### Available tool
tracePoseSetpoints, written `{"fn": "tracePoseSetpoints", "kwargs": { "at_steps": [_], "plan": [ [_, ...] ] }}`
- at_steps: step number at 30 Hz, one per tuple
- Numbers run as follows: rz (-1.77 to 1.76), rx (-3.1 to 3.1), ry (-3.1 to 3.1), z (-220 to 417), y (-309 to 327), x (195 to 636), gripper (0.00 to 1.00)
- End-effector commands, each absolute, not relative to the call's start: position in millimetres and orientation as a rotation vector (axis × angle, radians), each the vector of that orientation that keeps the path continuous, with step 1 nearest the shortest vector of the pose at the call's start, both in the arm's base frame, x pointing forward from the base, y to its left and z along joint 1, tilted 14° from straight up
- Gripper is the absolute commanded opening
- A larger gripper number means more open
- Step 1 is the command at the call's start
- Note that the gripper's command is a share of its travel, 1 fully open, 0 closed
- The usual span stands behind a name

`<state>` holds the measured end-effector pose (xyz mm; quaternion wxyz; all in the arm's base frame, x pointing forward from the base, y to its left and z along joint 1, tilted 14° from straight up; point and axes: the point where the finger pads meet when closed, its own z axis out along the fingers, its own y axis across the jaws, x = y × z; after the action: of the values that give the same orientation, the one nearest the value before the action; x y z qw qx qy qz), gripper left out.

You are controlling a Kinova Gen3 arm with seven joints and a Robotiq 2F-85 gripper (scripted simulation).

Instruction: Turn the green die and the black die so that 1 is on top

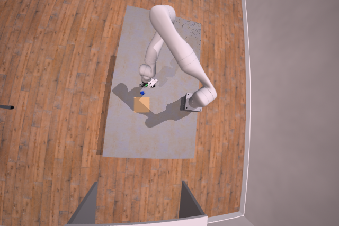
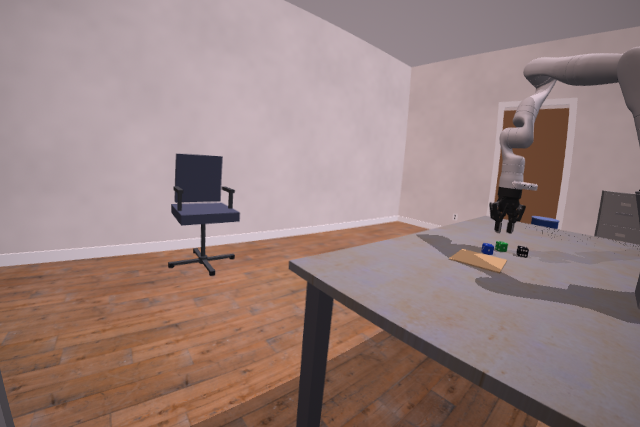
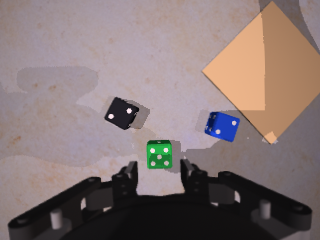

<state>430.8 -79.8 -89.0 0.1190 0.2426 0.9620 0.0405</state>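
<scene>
Green die (image 1: 146, 84) (image 2: 501, 246) (image 3: 159, 154) lies below the open tool (image 1: 146, 84) (image 2: 504, 231) (image 3: 159, 169)
</scene>
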Motion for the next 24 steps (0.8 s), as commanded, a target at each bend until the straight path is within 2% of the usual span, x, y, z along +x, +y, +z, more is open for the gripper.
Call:
{"fn": "tracePoseSetpoints", "kwargs": {
  "at_steps": [1,24],
  "plan": [
    [0.124,0.711,2.819,-95.8,-77.2,430.0,0.46],
    [0.124,0.711,2.819,-112.2,-76.6,433.8,0.46]
  ]
}}
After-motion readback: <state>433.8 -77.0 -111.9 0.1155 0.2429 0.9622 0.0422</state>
